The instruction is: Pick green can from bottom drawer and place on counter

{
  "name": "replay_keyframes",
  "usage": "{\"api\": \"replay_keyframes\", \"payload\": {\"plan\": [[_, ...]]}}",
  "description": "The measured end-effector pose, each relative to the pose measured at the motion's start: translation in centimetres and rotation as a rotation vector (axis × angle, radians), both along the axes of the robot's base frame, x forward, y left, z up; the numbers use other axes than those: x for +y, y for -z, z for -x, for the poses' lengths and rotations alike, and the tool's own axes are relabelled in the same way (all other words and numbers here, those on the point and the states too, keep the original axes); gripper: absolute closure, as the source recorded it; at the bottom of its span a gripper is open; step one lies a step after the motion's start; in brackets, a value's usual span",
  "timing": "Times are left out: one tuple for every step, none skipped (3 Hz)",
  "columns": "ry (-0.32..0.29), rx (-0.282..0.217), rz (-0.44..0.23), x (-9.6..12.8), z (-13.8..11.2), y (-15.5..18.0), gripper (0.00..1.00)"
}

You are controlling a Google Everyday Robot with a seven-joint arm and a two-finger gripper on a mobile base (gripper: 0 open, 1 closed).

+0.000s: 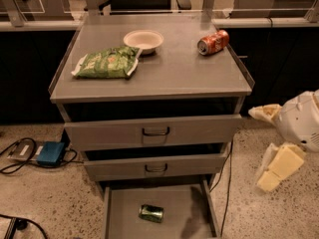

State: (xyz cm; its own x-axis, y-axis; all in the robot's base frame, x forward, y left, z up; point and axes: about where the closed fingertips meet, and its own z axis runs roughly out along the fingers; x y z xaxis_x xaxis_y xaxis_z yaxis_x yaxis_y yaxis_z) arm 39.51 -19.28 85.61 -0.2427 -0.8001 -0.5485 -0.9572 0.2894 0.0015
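Three grey metal drawers, only the bottom one pulled out. One small shiny green metal can (151,213) lies on its side on the floor of the deep bottom drawer (124,208), near its middle. The flat grey metal desk top (174,71) carries one red-orange can (213,42) at far right, one pale round bowl (143,40), and one green snack bag (105,62) at left. One cream pincer (259,148) hangs right of the cabinet, parted, empty, touching nothing.
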Motion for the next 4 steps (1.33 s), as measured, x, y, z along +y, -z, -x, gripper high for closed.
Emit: {"api": "replay_keyframes", "payload": {"plan": [[-0.007, 0.005, -0.034, 0.5, 0.8, 2.4, 0.0], [-0.029, 0.046, -0.027, 2.0, 1.4, 6.0, 0.0], [-0.029, 0.046, -0.027, 2.0, 1.4, 6.0, 0.0], [-0.07, 0.065, -0.074, 4.1, 1.9, 7.4, 0.0]]}}
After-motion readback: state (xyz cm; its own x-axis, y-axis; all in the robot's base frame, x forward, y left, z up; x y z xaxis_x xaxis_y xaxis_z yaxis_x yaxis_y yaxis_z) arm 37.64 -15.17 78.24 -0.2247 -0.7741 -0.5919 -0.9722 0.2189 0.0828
